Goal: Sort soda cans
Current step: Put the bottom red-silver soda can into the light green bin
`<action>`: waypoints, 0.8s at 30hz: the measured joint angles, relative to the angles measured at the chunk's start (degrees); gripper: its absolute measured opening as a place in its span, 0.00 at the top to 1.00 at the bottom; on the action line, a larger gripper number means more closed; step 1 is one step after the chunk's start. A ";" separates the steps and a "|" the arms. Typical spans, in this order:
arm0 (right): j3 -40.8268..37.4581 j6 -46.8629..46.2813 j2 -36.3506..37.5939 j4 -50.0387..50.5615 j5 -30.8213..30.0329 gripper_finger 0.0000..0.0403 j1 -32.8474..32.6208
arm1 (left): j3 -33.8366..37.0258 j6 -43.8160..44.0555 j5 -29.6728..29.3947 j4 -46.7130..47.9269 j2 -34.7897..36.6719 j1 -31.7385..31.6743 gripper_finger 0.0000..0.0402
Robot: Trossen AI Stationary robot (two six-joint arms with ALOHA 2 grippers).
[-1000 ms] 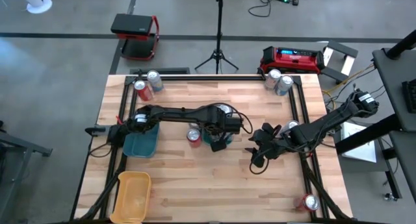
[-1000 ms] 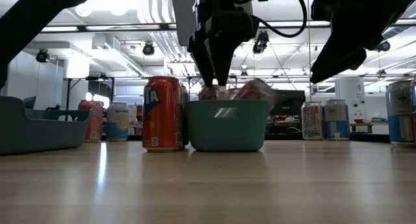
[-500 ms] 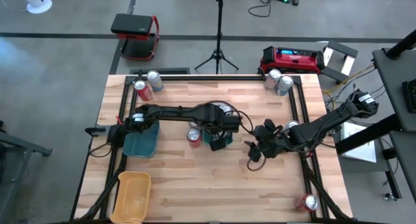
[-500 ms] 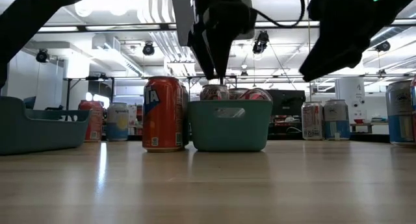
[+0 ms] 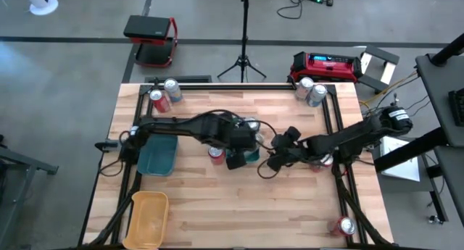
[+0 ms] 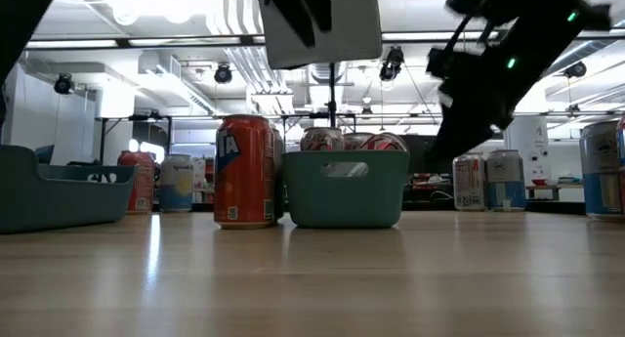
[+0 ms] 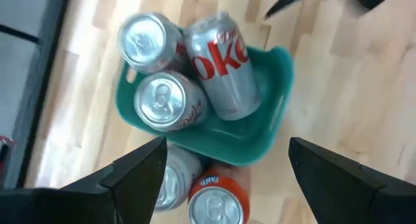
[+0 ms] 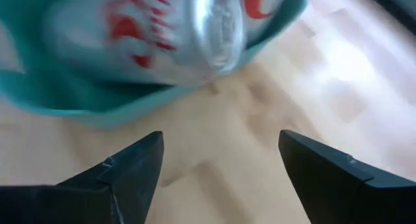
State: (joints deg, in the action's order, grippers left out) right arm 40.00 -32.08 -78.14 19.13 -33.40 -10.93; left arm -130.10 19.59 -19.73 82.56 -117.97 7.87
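A small teal tray [image 7: 270,113] near the table's middle holds three silver soda cans: two upright [image 7: 168,100] and one lying tilted [image 7: 221,62]. An orange can [image 7: 218,201] and a silver can [image 7: 177,182] stand on the table against the tray's side. My left gripper [image 7: 226,146] hangs open above the tray, holding nothing. My right gripper [image 8: 220,138] is open just right of the tray [image 5: 251,156], pointing toward the lying can [image 8: 195,29].
A larger teal tray [image 5: 157,157] and a yellow tray [image 5: 147,217] sit at the left. Cans stand at the back left [image 5: 172,89], the back right [image 5: 310,90], under the right arm [image 5: 322,160] and at the near right corner [image 5: 344,225].
My left gripper has risen straight up from the small teal tray; the cans inside, blurred a second ago, now lie still. My right gripper has moved toward the table's left, closing in on the tray's right side.
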 joint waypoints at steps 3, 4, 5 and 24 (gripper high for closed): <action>-0.01 4.11 -2.62 -1.20 -5.17 0.26 1.70 | 0.00 1.39 -2.80 0.11 2.45 1.96 0.24; -0.01 5.10 -3.23 -1.23 -5.78 0.27 2.39 | 0.00 2.02 -3.78 0.12 3.07 2.71 0.24; -0.07 6.12 -3.84 -1.73 -5.62 0.28 3.13 | 0.00 2.65 -4.62 0.14 3.69 3.49 0.24; -4.25 15.48 -6.86 -29.45 1.57 0.32 4.97 | 6.68 14.96 -15.74 6.99 10.06 11.09 0.24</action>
State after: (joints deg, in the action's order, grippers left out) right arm 35.75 -16.59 -85.00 -10.32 -31.83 -5.96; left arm -123.43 34.55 -35.46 89.55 -107.91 18.96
